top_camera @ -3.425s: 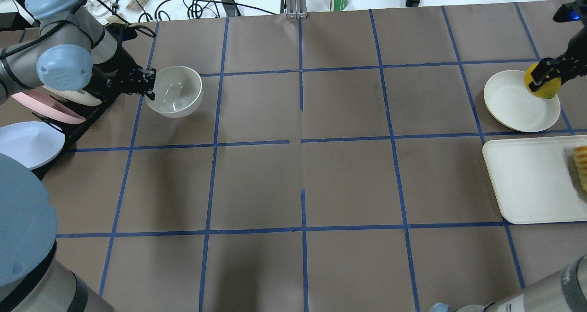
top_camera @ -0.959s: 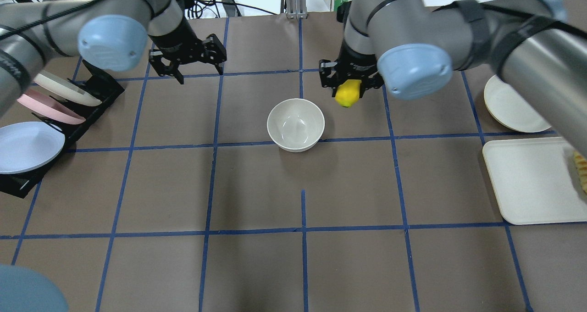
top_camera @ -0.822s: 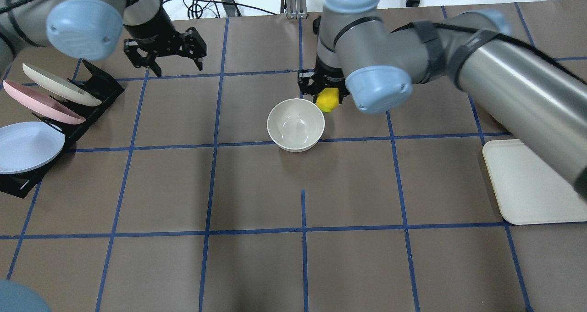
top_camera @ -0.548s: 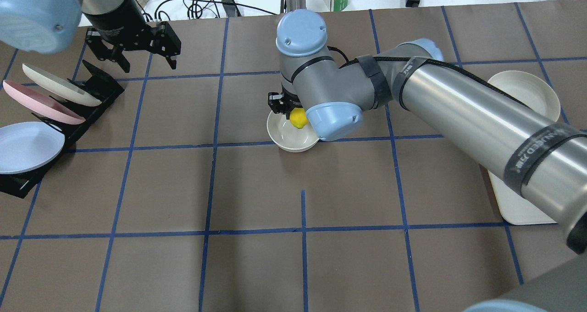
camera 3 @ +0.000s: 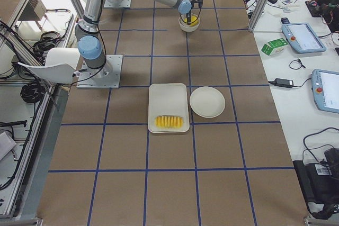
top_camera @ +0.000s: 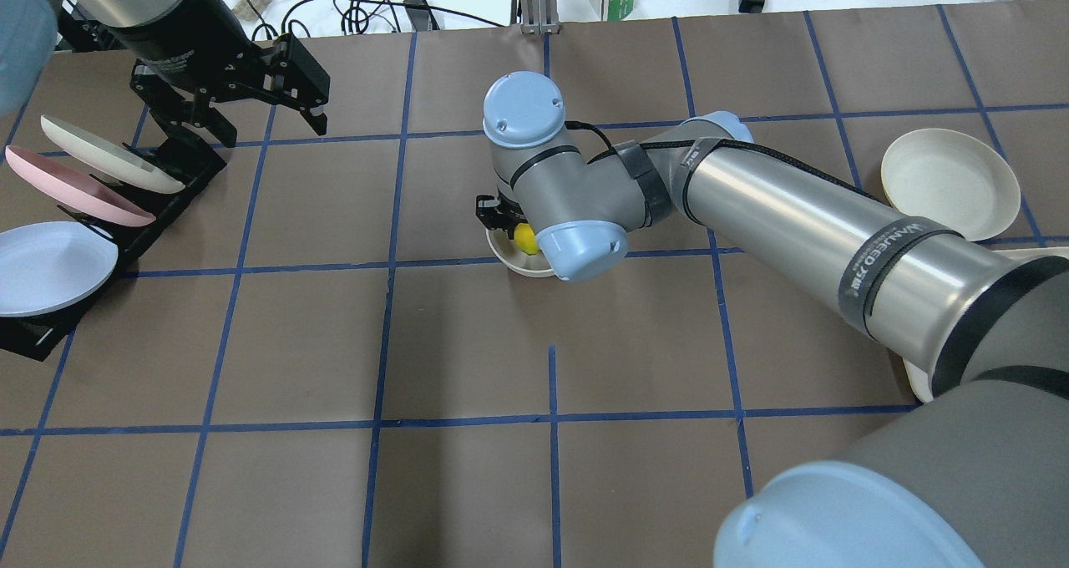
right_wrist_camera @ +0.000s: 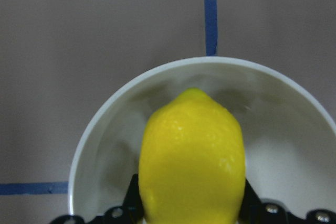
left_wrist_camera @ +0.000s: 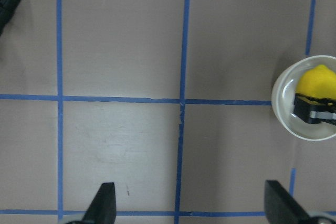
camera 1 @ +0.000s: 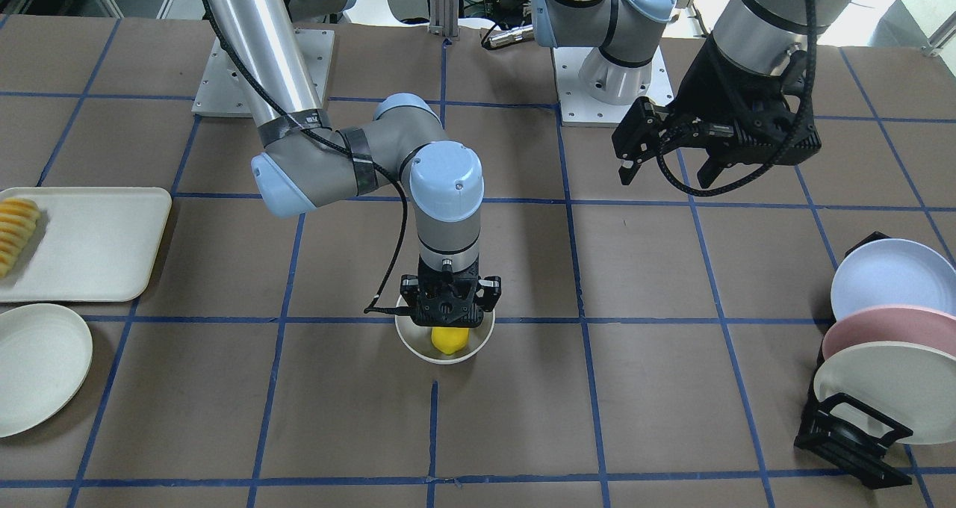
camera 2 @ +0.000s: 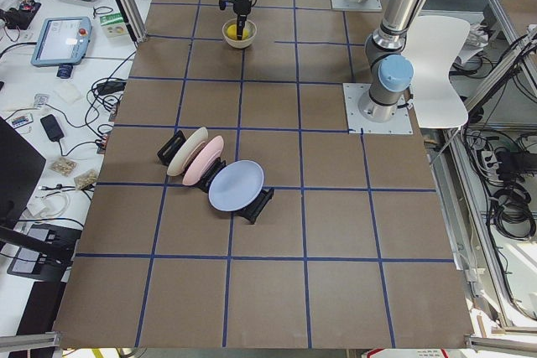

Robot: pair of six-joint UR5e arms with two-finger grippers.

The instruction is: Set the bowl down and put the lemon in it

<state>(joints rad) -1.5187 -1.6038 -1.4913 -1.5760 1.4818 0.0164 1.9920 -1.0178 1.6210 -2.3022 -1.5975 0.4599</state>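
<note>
The cream-white bowl (camera 1: 479, 342) stands upright near the table's middle, next to a blue tape line. My right gripper (camera 1: 449, 321) reaches straight down into it and is shut on the yellow lemon (camera 1: 449, 339). In the right wrist view the lemon (right_wrist_camera: 191, 161) sits between the fingers (right_wrist_camera: 131, 198) inside the bowl (right_wrist_camera: 294, 145). I cannot tell whether it touches the bottom. My left gripper (top_camera: 242, 125) is open and empty, high above the table's far left. Its wrist view shows the bowl (left_wrist_camera: 286, 95) and the lemon (left_wrist_camera: 316, 81) at the right edge.
A black rack (top_camera: 171, 205) with a cream, a pink and a pale blue plate stands at the left edge. A flat off-white plate (top_camera: 948, 184) lies at the right. A white tray (camera 1: 82, 243) beside it holds sliced yellow food (camera 1: 15, 231).
My left gripper set the bowl down mid-table, let go and drew back to the left. My right gripper carried the lemon from the plate and has lowered it into the bowl.
</note>
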